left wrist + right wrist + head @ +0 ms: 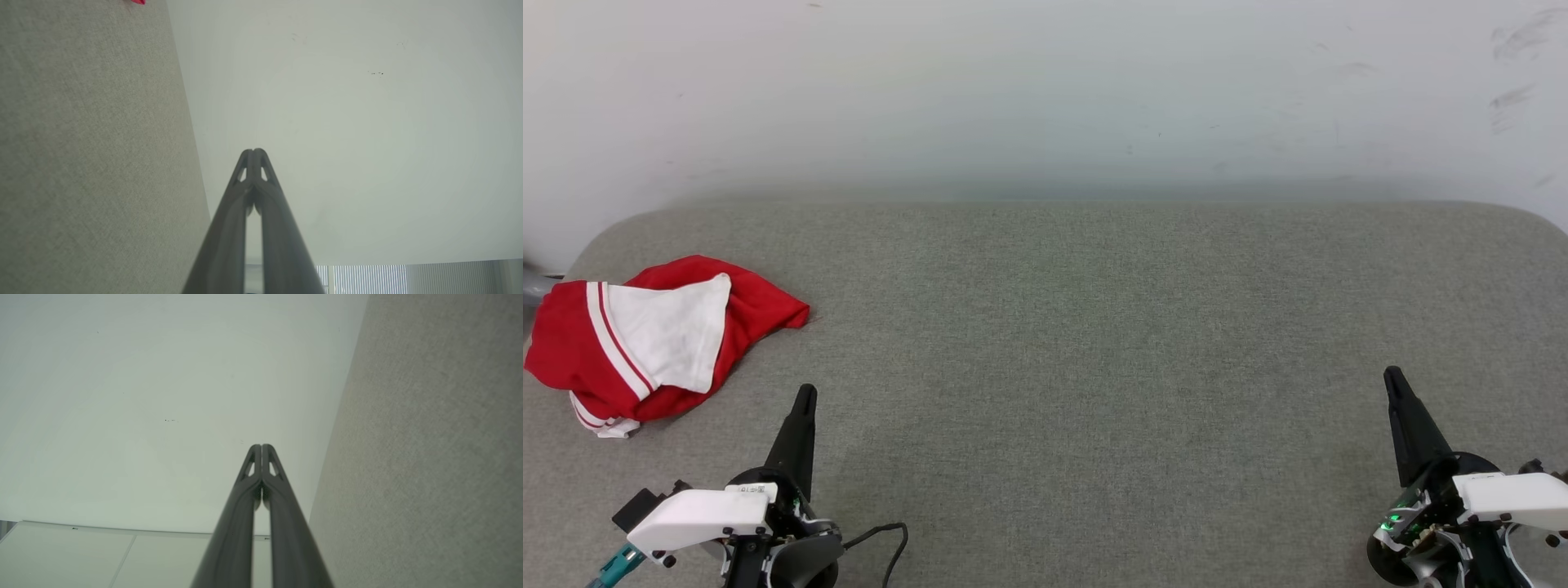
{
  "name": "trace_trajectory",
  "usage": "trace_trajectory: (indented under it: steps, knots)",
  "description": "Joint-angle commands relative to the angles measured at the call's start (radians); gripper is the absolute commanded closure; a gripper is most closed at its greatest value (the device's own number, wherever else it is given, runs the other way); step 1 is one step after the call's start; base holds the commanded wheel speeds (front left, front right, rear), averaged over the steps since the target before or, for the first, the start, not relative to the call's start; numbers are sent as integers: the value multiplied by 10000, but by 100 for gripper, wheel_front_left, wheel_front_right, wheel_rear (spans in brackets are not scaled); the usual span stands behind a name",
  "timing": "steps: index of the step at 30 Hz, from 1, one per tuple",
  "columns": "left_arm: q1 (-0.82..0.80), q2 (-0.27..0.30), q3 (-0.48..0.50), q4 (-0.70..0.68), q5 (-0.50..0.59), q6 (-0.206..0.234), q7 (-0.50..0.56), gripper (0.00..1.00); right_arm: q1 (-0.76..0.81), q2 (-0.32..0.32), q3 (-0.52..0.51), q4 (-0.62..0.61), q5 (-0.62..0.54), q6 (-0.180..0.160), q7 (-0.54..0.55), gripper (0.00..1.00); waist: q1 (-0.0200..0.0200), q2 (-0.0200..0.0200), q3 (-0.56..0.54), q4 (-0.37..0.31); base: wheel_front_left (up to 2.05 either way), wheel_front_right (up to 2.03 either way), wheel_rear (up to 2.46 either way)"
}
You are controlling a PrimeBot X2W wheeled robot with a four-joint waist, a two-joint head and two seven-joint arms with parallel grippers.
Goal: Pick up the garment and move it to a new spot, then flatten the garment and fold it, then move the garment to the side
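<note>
The garment (662, 343), a crumpled red-and-white heap at the left edge of the grey bench (1094, 343), looks light and limp and will likely sag when lifted. A raised fold of the white sleeve seems a fair place to pinch. It lies near the left hand (805, 394), to its left and a little farther, and well apart from the right hand (1393, 376). Both hands have their fingers pressed together and hold nothing.
</note>
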Motion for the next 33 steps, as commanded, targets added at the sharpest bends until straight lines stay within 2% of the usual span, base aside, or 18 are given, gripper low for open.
trace_trajectory:
  steps: [1,11,12,21,28,33]
  knots:
    - [-86,-13,29,0,33,-20,54,100,-120,31,-5,5,-59,-3,18,100,0,0,0,0,0,0,0]
    - [-86,-12,30,0,33,-20,54,100,-120,31,-4,5,-60,-3,18,100,0,0,0,0,0,0,0]
    - [1,-2,-6,7,3,2,-2,0,2,0,-2,7,-1,0,-4,0,0,0,0,0,0,0,0]
    - [260,-27,-83,50,168,4,-288,0,298,7,48,170,-238,0,-274,0,0,0,9,-2,0,0,0]
    - [301,-24,20,-160,1332,5,-630,0,408,8,45,-167,-1460,0,-618,0,0,0,27,-3,0,0,0]
    - [317,-22,47,-454,2309,184,-857,0,484,8,-12,-477,-2516,0,-847,0,0,0,36,1,0,0,0]
